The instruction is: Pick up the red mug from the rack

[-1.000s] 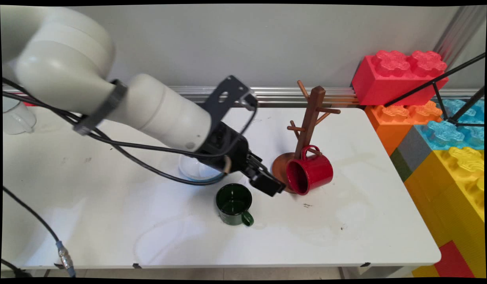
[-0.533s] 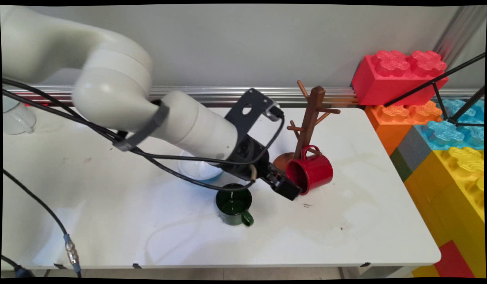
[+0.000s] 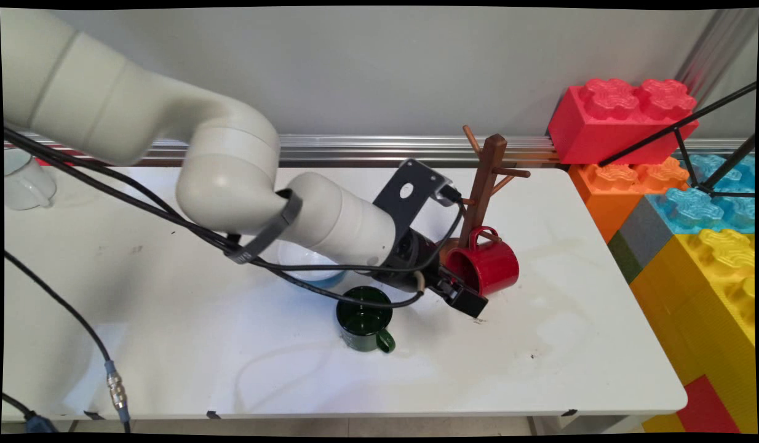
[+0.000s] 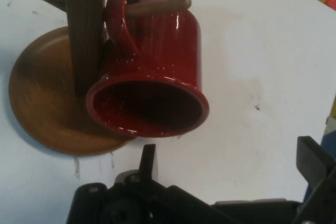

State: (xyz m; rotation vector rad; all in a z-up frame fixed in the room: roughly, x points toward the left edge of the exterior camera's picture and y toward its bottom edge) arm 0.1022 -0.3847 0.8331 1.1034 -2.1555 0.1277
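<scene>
Your end effector (image 4: 231, 163) sits spread and empty at the frame's bottom. Just above it, the red mug (image 4: 149, 72) hangs by its handle on the wooden mug tree (image 4: 84, 35).

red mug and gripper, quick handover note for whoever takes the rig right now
Gripper: open, empty, low over the table, its fingers just short of the red mug's rim.
Red mug: hangs by its handle on a low peg of the wooden mug tree, mouth towards the gripper, tilted over the tree's round base.
Green mug: upright on the table beside the gripper, handle towards the near edge.
Bowl: behind the green mug, partly hidden by the arm.
Nothing is gripped.
</scene>
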